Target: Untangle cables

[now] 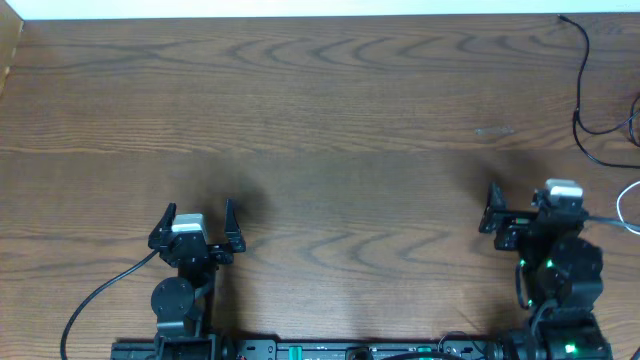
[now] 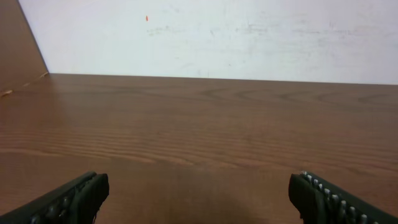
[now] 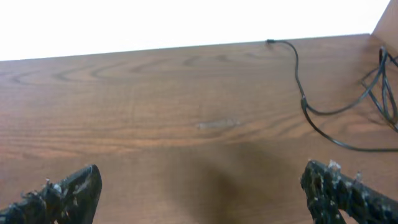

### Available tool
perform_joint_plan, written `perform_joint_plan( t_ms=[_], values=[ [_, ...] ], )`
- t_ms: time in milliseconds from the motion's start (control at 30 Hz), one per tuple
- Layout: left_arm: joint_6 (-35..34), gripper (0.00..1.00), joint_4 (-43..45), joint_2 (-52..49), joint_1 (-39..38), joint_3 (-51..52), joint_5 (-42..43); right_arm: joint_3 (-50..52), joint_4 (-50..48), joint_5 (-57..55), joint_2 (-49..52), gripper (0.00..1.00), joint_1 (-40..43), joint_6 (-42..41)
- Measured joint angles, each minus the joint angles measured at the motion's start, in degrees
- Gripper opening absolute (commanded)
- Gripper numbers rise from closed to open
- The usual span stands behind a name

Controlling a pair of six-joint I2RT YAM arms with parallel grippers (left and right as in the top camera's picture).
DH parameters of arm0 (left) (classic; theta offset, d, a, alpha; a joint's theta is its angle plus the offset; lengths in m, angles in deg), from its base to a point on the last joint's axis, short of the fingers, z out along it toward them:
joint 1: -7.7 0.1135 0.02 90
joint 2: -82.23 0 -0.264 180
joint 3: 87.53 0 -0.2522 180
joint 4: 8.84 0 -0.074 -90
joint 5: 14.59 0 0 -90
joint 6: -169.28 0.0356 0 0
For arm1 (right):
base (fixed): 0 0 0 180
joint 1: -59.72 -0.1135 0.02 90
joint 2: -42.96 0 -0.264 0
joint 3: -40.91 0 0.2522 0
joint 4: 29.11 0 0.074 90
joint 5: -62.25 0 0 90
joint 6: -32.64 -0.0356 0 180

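**A:** What's the surface like?

**B:** A brown wood-grain tabletop (image 1: 320, 100), broad and flat, running back to a plain white wall (image 2: 217, 31). A brown wooden side panel (image 2: 18, 43) stands at the far left corner.

**A:** And the cords?

**B:** The thin black cables (image 3: 298, 74) lie at the far right of the table. One small plug end sits near the wall, and its cord runs toward the near side and curves into loose loops at the right edge, partly cut off from view. A thin white cable (image 1: 627, 200) curves in at the right edge, just beside the right arm.

**A:** The grippers?

**B:** The left gripper (image 1: 198, 215) hangs well above the near left of the table, jaws spread wide with nothing between them. The right gripper (image 3: 199, 177) is at the near right, also spread wide and holding nothing. The black cables lie beyond it and to its right, apart from its fingers.

**A:** Anything in the way?

**B:** Only bare wood lies between each gripper and the wall. A thick black cable (image 1: 100, 290) trails from the left arm toward the near edge.
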Motion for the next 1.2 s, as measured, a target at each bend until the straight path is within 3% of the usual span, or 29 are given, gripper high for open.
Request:
perform_joint_plan(
  t_ms=[600, 1200],
  values=[
    [0.13, 0.98, -0.02, 0.00, 0.00, 0.00, 0.00, 17.59, -10.43, -0.42, -17.31, 0.99, 0.02, 0.00],
    [0.13, 0.98, -0.02, 0.00, 0.00, 0.00, 0.00, 20.17, -12.87, -0.22, -21.11, 0.99, 1.03, 0.00]
  ],
)
